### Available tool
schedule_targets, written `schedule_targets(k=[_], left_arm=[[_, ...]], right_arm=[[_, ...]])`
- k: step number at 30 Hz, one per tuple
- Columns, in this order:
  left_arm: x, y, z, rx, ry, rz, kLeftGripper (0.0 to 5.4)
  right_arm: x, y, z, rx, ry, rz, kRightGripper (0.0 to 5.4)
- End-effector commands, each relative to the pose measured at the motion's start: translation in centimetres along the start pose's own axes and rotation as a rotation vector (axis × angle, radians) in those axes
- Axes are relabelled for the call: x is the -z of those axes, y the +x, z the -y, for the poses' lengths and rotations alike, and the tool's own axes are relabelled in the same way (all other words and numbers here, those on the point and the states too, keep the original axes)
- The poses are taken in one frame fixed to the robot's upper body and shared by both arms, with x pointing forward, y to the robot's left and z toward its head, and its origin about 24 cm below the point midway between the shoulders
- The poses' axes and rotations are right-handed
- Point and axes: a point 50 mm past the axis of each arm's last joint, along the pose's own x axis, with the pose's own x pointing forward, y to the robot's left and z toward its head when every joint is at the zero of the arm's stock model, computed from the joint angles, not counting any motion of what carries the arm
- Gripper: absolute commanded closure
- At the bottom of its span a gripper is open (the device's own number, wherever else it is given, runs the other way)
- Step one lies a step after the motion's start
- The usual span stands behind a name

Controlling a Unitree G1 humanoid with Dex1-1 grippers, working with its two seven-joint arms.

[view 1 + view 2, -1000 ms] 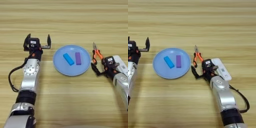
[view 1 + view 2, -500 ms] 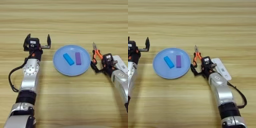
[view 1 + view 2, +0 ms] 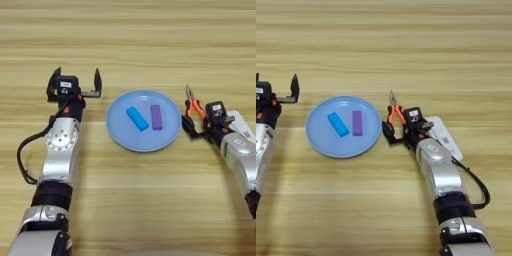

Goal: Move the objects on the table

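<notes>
- The light wooden table [image 3: 130,45] with long plank lines fills the whole view, and a round light-blue plate [image 3: 144,140] sits near its middle.
- Just to the right of the plate is the right gripper [image 3: 398,131] with its two black fingers. It sits over the handles of the needle-nose pliers with orange-and-black handles [image 3: 394,111]. The fingers are open and are not squeezing the pliers.
- The pliers lie just beside the plate's right edge — their thin metal tip points away from the robot.
- A little further right of the plate, past the pliers, lies the long white remote-like bar with a small grey panel [image 3: 445,140]. The right arm covers part of it.
- On the plate lie two small blocks, side by side but not touching: a blue block [image 3: 137,118] on the left, tilted, and a purple block [image 3: 156,116] on the right.
- To the left of the plate, and apart from it, is the left gripper [image 3: 74,83]. Its two black fingers are spread wide, with nothing between them.
</notes>
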Motion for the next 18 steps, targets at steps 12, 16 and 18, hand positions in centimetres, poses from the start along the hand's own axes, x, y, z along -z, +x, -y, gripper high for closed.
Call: schedule_targets(k=[12, 16, 18], left_arm=[[-0.15, -0.16, 0.03, 0.002, -0.003, 0.007, 0.0], [-0.15, -0.15, 0.02, 0.002, -0.003, 0.007, 0.0], [-0.15, -0.15, 0.03, 0.002, -0.003, 0.007, 0.0]], right_arm=[[2.81, -0.36, -0.19, 0.006, 0.059, -0.112, 1.37], [2.8, -0.35, -0.25, 0.003, 0.063, -0.11, 1.77], [2.77, -0.34, -0.27, 0.002, 0.064, -0.109, 1.94]])
